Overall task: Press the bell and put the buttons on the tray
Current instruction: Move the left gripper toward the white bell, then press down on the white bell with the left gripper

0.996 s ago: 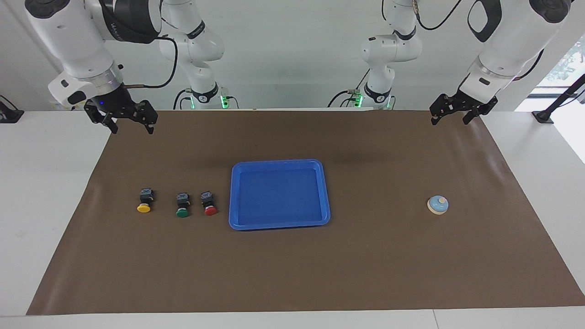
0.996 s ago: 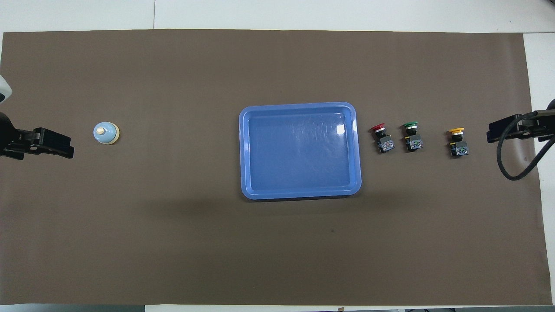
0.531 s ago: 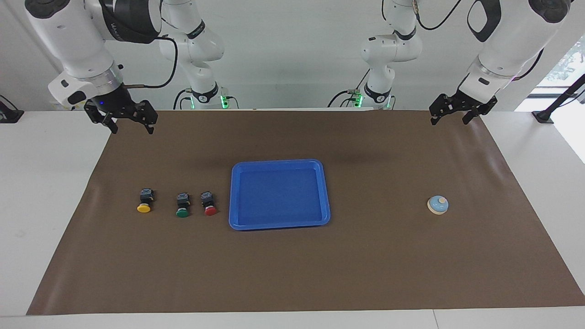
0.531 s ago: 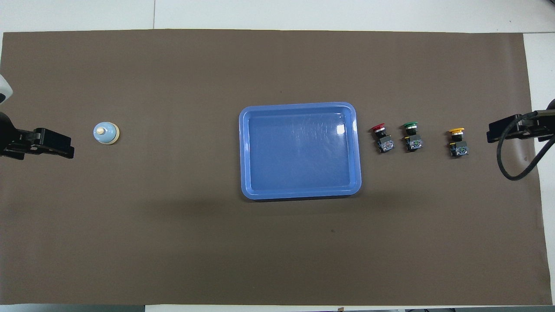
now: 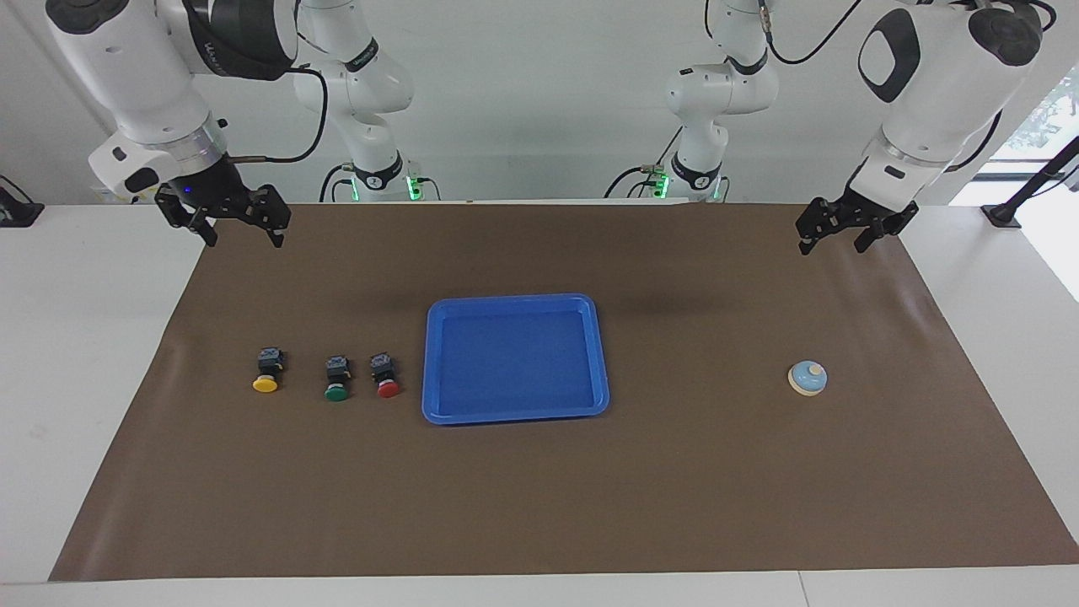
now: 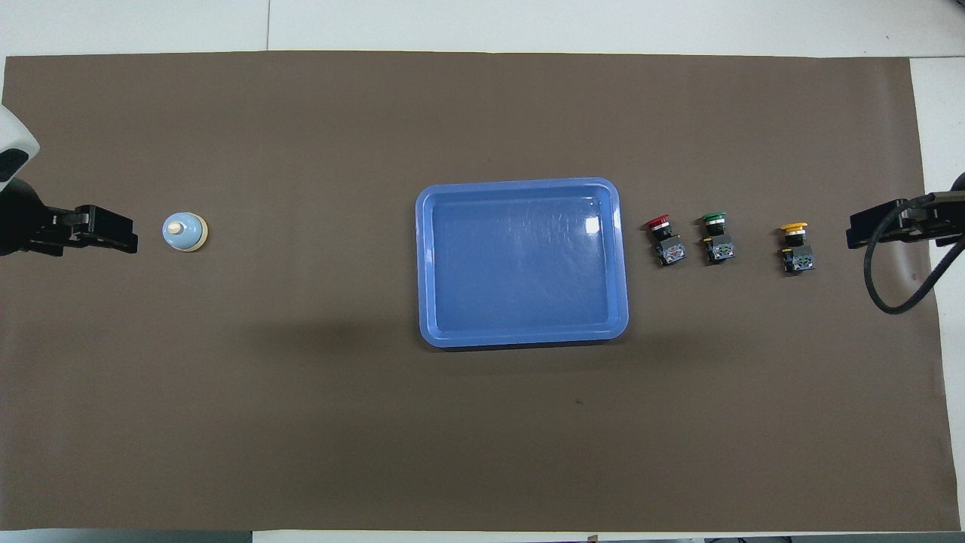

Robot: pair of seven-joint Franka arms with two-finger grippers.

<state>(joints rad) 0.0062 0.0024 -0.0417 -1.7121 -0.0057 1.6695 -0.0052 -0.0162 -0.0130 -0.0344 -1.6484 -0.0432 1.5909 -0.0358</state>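
Bright blue tray point(image 5: 603, 354); light blue bell point(image 5: 807, 378) with cream knob; yellow point(image 5: 265, 384), green point(image 5: 336, 392), red point(image 5: 389, 389) button caps on black bodies; brown mat point(image 5: 716, 489); white desk point(image 5: 84, 337).

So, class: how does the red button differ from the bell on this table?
The red button lies on its side, a black body with a red cap; the bell stands upright, a light blue dome with a cream knob. The button lies beside the tray; the bell stands alone toward the left arm's end. Both rest untouched on the brown mat.

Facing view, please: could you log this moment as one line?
bell: unpressed | buttons: on mat | tray: empty | left gripper: raised, empty | right gripper: open, waiting
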